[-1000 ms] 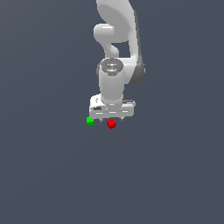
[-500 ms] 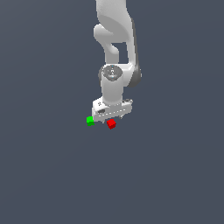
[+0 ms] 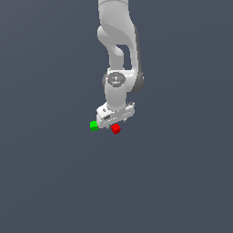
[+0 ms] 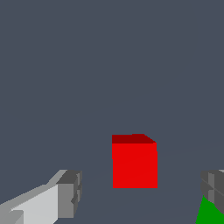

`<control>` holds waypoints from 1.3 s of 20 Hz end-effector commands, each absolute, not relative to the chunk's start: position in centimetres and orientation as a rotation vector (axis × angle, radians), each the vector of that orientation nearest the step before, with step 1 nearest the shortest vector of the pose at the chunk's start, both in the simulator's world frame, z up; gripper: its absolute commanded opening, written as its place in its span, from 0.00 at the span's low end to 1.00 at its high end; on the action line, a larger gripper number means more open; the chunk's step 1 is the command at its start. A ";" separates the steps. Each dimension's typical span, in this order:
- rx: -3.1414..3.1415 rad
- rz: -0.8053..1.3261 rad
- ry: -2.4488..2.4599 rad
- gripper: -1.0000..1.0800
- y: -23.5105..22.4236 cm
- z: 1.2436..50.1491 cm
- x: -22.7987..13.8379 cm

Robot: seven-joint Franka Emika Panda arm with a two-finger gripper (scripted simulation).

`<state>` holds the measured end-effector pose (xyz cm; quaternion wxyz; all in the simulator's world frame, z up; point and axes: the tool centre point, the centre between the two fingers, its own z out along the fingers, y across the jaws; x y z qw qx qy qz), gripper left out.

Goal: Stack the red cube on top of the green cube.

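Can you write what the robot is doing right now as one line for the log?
phase: reaching | gripper: open, astride red cube | red cube: not gripped | green cube: beside, unstacked

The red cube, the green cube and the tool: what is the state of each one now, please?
Red cube: on the surface, between the open fingers, not gripped, not stacked.
Green cube: on the surface, beside the red cube, nothing on top of it.
Tool: open, low over the red cube, one finger at each side.
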<state>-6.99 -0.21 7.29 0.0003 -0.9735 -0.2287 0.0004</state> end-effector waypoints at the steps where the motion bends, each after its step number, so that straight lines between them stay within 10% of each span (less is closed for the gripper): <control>1: -3.051 -0.001 -0.748 0.96 -0.3 7.0 -7.2; 26: -3.053 0.000 -0.743 0.96 -0.3 2.4 -7.2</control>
